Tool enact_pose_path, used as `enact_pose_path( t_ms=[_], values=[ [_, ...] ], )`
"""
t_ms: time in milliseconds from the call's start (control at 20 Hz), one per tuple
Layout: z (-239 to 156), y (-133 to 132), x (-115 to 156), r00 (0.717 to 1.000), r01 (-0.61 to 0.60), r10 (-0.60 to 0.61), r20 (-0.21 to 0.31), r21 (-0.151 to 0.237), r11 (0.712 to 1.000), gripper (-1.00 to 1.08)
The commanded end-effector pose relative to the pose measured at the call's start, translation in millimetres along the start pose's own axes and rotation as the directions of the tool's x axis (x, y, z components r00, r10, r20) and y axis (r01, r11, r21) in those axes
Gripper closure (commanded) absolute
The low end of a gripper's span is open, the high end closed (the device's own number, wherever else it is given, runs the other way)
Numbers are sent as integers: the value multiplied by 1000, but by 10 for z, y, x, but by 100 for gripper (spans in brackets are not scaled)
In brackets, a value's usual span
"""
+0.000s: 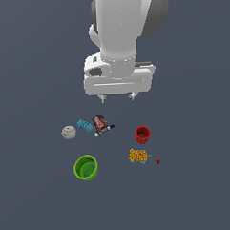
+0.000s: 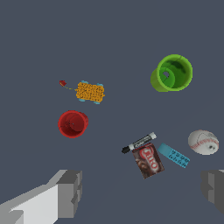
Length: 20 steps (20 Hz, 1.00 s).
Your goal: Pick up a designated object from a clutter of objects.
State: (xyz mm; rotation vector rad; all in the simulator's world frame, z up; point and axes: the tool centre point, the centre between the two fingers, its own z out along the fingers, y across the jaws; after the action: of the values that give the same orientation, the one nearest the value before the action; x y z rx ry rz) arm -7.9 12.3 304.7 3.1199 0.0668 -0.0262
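The bright green cup (image 1: 85, 167) (image 2: 172, 73) stands upright on the grey floor, nearest the camera in the exterior view and toward that view's left. My gripper (image 1: 118, 96) (image 2: 142, 190) hangs high above the clutter, well away from the green cup, closer to the dark red-printed box (image 1: 99, 122) (image 2: 148, 160). Its fingers (image 2: 70, 192) stand wide apart with nothing between them. The red cup (image 1: 143, 134) (image 2: 72, 124) sits toward the exterior view's right.
A whitish ball (image 1: 68, 132) (image 2: 203, 142), light-blue block (image 1: 84, 125) (image 2: 174, 155) and black-and-white marker (image 2: 139, 142) lie beside the box. The orange patterned lump (image 1: 137, 156) (image 2: 90, 92) and tiny red piece (image 1: 157, 161) (image 2: 63, 83) lie near the red cup.
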Motion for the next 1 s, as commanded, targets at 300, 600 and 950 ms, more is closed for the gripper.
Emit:
enact_pose_path(
  t_ms=[300,600,950],
  values=[
    [-61,19,1,1000,11,-11,-7,4,1000,-20],
    [-67,20,-1,1000,11,-11,-7,4,1000,-20],
    [-14,46,62,999,39,-39,-8,7,999,-20]
  ],
)
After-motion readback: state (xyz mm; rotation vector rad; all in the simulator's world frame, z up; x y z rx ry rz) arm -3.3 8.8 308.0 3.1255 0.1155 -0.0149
